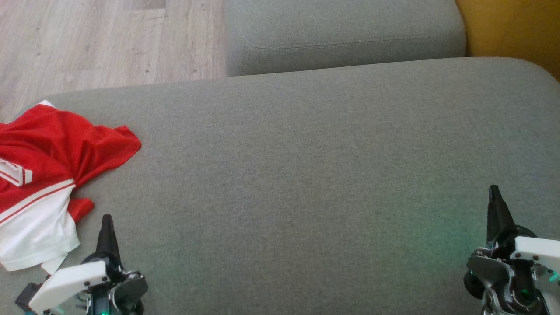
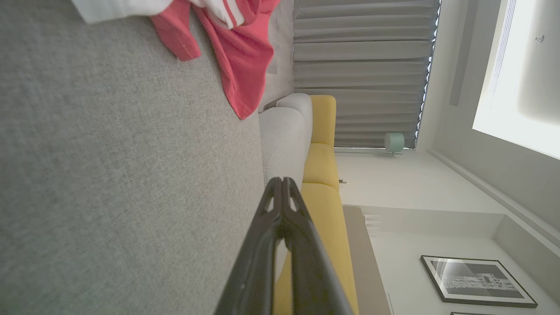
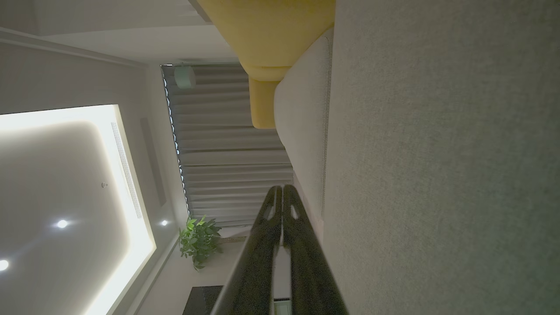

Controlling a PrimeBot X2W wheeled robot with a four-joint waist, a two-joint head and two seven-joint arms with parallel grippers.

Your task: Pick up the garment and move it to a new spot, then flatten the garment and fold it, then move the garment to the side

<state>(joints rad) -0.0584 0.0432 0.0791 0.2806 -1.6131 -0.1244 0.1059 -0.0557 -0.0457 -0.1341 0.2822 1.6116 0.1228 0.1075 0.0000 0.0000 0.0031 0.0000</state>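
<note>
left gripper closed, empty | garment crumpled (red-white) | grey cushion

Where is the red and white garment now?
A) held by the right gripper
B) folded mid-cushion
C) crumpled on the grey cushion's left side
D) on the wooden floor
C: the garment lies crumpled on the left side of the grey cushion, close to the shut left gripper.

Garment: red sports shirt with a white lower panel and red-and-white stripes, lying crumpled in loose folds, not flattened. It sits at the far left of the grey sofa cushion, partly cut off by the head view's left border. One red corner points toward the cushion's middle
</note>
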